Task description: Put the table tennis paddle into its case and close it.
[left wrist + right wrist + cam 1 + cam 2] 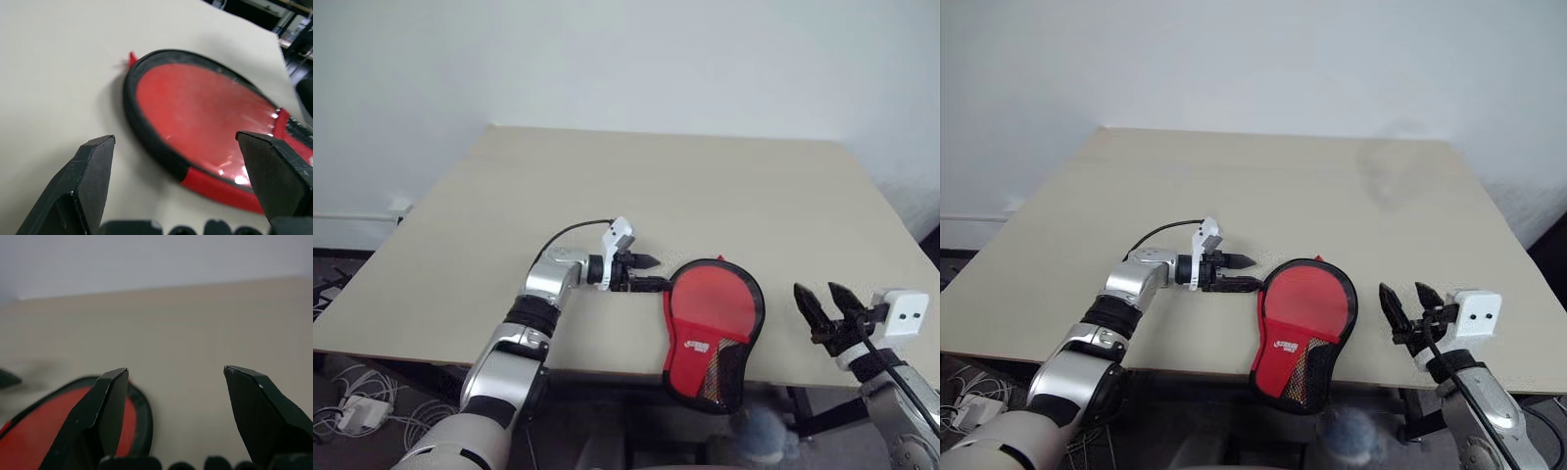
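Red-faced, black-edged case (713, 328) lies at the beige desk's (656, 196) near edge, its tail overhanging. Left pincer (649, 273) reaches level, open, beside it; right pincer (821, 305) hovers open, apart.

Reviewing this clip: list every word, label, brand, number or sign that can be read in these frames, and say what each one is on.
White logo on the case, on its red half near the mesh: printed marking, too small and blurred to read.
Nothing else in these frames carries any text, number or sign that can be read.
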Action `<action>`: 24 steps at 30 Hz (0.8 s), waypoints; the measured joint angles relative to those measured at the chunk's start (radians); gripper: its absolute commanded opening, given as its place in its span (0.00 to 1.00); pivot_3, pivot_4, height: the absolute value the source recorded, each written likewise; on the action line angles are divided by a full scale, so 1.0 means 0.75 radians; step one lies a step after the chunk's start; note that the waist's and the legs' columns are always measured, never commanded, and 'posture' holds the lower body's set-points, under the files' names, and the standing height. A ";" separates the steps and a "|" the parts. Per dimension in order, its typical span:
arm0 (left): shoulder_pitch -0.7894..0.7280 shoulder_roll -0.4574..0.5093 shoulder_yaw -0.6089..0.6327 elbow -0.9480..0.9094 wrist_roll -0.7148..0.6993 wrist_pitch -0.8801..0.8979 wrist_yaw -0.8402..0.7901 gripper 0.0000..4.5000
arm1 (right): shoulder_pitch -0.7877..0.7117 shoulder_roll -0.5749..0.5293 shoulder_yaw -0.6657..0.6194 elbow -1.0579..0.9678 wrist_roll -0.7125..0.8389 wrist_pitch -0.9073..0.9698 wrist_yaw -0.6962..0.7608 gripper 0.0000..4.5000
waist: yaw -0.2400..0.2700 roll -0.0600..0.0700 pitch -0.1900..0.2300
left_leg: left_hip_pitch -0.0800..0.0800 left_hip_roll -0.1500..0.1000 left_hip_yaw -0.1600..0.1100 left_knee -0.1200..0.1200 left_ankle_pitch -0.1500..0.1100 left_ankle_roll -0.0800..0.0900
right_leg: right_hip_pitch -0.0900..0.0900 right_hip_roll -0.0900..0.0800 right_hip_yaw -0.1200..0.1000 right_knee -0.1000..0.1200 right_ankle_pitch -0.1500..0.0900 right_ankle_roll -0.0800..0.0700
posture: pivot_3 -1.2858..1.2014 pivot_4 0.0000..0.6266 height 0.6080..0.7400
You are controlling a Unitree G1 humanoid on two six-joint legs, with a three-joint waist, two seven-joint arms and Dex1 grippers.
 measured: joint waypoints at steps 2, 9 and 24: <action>0.000 -0.027 -0.012 -0.037 -0.002 0.005 -0.014 0.94 | -0.039 -0.024 0.008 0.018 0.040 0.117 -0.023 0.75 | -0.001 -0.001 0.001 | 0.000 0.000 -0.001 0.003 0.002 0.002 | 0.001 0.001 0.000 0.002 0.001 -0.001 | 0.52 0.00 0.91; 0.014 -0.024 -0.047 -0.120 -0.002 0.043 -0.044 0.94 | -0.366 0.002 0.014 0.394 0.094 0.368 -0.148 0.75 | -0.017 0.000 0.002 | 0.002 0.001 0.001 0.003 0.008 0.002 | -0.001 0.002 0.004 0.002 0.008 -0.004 | 0.52 0.00 0.91; 0.148 0.037 -0.049 -0.265 -0.011 0.111 0.000 0.94 | -0.612 -0.012 0.272 0.683 -0.036 0.364 0.060 0.75 | -0.036 0.002 0.001 | -0.002 0.002 -0.001 0.003 0.009 0.002 | -0.005 0.007 0.007 0.006 0.010 0.000 | 0.52 0.00 0.91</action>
